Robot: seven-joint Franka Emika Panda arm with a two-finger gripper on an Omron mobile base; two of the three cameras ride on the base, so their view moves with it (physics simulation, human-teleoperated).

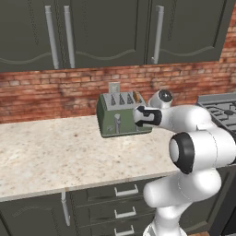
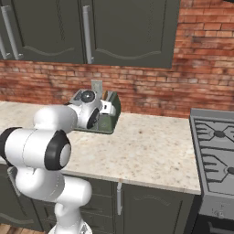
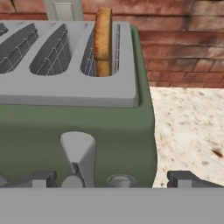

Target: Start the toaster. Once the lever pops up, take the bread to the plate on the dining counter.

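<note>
Bread stands in the toaster's rightmost slot (lever in front).

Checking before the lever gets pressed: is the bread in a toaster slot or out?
In. The bread stands upright in the rightmost slot of the toaster, its top sticking above the steel top.

The robot arm is white, smooth and shiny, made of fat round parts like tubes and balls. Black rings sit at its joints. A round grey cap tops the wrist. Its gripper has 2 small dark finger tips.
</note>
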